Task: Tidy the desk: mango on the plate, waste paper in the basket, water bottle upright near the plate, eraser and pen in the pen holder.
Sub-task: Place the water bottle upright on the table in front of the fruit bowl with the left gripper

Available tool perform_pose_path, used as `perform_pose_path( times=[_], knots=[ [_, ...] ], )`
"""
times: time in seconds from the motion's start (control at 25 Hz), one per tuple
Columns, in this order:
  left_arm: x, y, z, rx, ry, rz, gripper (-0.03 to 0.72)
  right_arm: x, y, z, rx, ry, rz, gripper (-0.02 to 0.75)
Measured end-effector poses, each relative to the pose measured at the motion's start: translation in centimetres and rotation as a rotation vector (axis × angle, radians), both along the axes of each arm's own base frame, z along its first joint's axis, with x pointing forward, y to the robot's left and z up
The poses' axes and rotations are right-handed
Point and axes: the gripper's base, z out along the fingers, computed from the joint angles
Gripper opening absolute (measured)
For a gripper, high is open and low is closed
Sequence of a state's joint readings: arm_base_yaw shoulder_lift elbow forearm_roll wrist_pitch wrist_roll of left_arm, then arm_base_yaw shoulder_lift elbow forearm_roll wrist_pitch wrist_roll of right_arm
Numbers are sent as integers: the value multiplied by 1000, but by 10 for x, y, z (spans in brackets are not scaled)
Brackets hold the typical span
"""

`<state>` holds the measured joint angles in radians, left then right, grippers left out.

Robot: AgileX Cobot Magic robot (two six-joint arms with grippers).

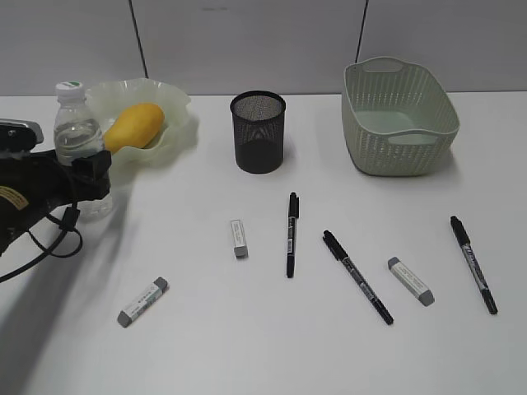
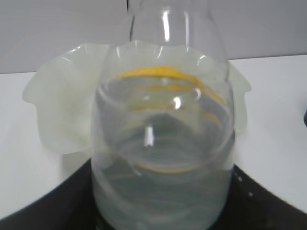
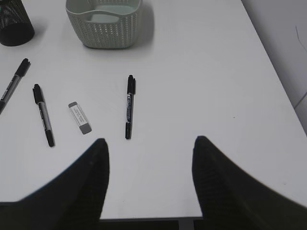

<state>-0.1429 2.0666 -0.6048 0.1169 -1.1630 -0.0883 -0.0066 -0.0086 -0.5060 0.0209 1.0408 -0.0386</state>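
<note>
The left gripper [image 1: 97, 177] is clamped around the upright water bottle [image 1: 80, 140] beside the plate [image 1: 177, 132]; smooth, thin-walled and water-heavy, it looks best held low on the body.

**Office-style test bench**

A plain white bench [image 1: 263, 346] stands against grey partition panels [image 1: 247, 41] with dark seams at the far side. Desk goods suggest an office: a black mesh pen holder [image 1: 258, 132], marker pens [image 1: 291, 234] and erasers [image 1: 239, 237].
</note>
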Motion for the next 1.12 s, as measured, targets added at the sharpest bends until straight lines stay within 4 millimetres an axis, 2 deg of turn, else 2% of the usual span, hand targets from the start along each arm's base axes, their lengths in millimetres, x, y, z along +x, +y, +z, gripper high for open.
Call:
perform_pose_path(
  times=[0.36, 0.64, 0.76, 1.12],
  knots=[
    [0, 0, 0, 0, -1, 0, 485, 0, 0, 0, 0, 0, 0, 445],
    [0, 0, 1, -4, -15, 0, 585, 0, 0, 0, 0, 0, 0, 445],
    [1, 0, 3, -7, -29, -2, 596, 0, 0, 0, 0, 0, 0, 445],
    [-14, 1, 2, -4, -4, -8, 601, 0, 0, 0, 0, 0, 0, 445]
  ],
)
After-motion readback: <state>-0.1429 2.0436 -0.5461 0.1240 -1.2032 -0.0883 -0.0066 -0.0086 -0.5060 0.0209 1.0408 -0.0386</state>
